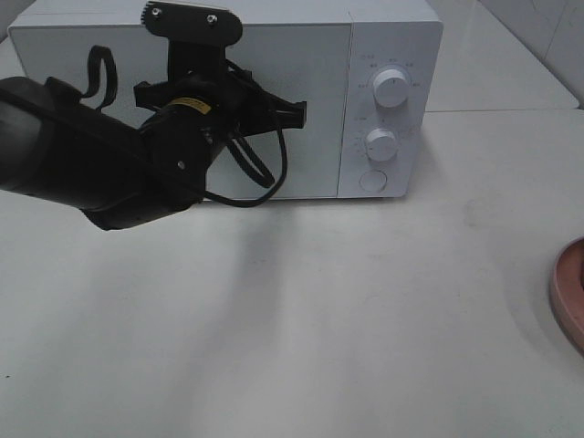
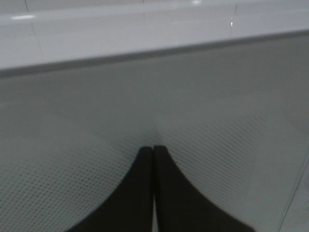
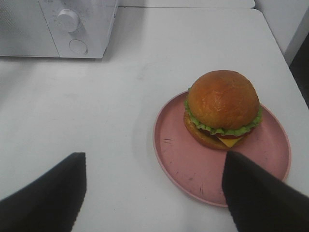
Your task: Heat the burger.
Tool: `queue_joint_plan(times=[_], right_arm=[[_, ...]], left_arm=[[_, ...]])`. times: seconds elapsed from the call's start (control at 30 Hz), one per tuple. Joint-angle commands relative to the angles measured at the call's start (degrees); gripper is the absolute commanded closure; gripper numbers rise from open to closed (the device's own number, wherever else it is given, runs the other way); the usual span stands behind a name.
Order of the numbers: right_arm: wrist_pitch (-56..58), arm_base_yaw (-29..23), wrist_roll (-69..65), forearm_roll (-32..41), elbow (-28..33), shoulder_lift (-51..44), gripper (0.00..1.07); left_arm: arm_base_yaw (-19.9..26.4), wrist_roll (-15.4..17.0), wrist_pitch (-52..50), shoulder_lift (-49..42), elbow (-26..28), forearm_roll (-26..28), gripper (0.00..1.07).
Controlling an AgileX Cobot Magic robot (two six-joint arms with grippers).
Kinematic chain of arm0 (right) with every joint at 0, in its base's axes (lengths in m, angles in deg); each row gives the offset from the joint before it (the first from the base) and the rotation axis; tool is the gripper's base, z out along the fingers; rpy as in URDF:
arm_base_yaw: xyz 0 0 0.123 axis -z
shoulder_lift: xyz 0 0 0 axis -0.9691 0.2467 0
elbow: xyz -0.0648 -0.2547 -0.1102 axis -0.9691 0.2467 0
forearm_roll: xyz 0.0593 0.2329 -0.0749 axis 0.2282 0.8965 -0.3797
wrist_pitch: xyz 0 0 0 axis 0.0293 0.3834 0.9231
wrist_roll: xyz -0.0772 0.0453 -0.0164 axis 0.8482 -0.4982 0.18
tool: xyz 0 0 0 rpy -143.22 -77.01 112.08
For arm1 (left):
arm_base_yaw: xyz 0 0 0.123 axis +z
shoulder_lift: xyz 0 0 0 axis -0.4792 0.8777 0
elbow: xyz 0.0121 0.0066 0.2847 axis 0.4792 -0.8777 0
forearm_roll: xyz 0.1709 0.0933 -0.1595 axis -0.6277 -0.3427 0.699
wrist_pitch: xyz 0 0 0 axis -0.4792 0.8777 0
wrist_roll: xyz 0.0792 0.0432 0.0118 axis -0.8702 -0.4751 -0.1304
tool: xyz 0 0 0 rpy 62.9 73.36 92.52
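Observation:
The burger (image 3: pixel 223 108), with a golden-brown bun and a lettuce frill, sits on a pink plate (image 3: pixel 193 164) in the right wrist view. My right gripper (image 3: pixel 154 154) hovers open above the plate's near side, one finger on each side, holding nothing. The white microwave (image 1: pixel 274 100) stands at the back of the table with its door closed. My left gripper (image 1: pixel 299 111) is shut, its tips (image 2: pixel 153 149) right at the meshed door window (image 2: pixel 217 145). In the exterior high view the burger is out of sight; only the plate's rim (image 1: pixel 570 292) shows at the right edge.
Two dials (image 1: pixel 391 87) and a round button (image 1: pixel 371 181) are on the microwave's right panel. The left arm's dark body (image 1: pixel 82 155) covers the door's left part. White tabletop (image 1: pixel 319 319) stretches in front of the microwave.

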Motion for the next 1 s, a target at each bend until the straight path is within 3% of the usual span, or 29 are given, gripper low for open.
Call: queue_joint_plan(times=[0.03,0.33,0.4,0.7,0.73,0.77,0.8,0.83,0.87,0.9,0.97,1.0], right_arm=[[-0.6,0.5,0.7,0.1,-0.1,-1.5,0.32],[-0.6,0.5,0.7,0.1,-0.1,-1.5,0.32],[-0.6,0.4,0.7,0.1,-0.1,-1.5,0.32],[-0.6,0.4,0.7,0.1,-0.1,-1.5,0.32],[-0.6,0.4,0.7,0.1,-0.1,-1.5,0.32],[-0.6,0.4,0.7,0.1,-0.1,-1.5,0.32],[-0.6,0.4,0.7,0.1,-0.1,-1.5,0.32],[-0.6,0.4,0.7,0.1,-0.1,-1.5,0.32],[-0.6,0.4,0.7,0.1,-0.1,-1.5,0.32],[-0.6,0.4,0.7,0.1,-0.1,-1.5,0.32],[-0.6,0.4,0.7,0.1,-0.1,-1.5,0.32],[-0.6,0.4,0.7,0.1,-0.1,-1.5,0.32]], left_arm=[[1.5,-3.3,-2.3,1.7,4.5,5.4,1.07],[-0.8,-7.1,1.9,0.0,5.0,6.9,1.07],[-3.1,-8.1,3.3,-1.9,2.8,8.8,1.07],[-4.6,-8.1,10.0,-7.0,-4.4,12.4,1.06],[-4.6,-8.1,12.1,-7.8,-5.0,13.1,1.02],[-4.6,-9.1,16.8,-9.2,-6.1,13.5,0.84],[-4.6,-9.1,16.8,-9.2,-6.1,13.5,0.84],[-4.6,-9.8,18.9,-9.9,-6.5,13.5,0.73],[-4.6,-10.8,23.7,-11.6,-7.6,13.5,0.38],[-4.6,-10.8,23.7,-11.6,-7.6,13.5,0.38],[-4.6,-10.9,28.9,-13.7,-8.9,13.7,0.05],[-4.6,-10.9,28.9,-13.7,-8.9,13.7,0.05]])
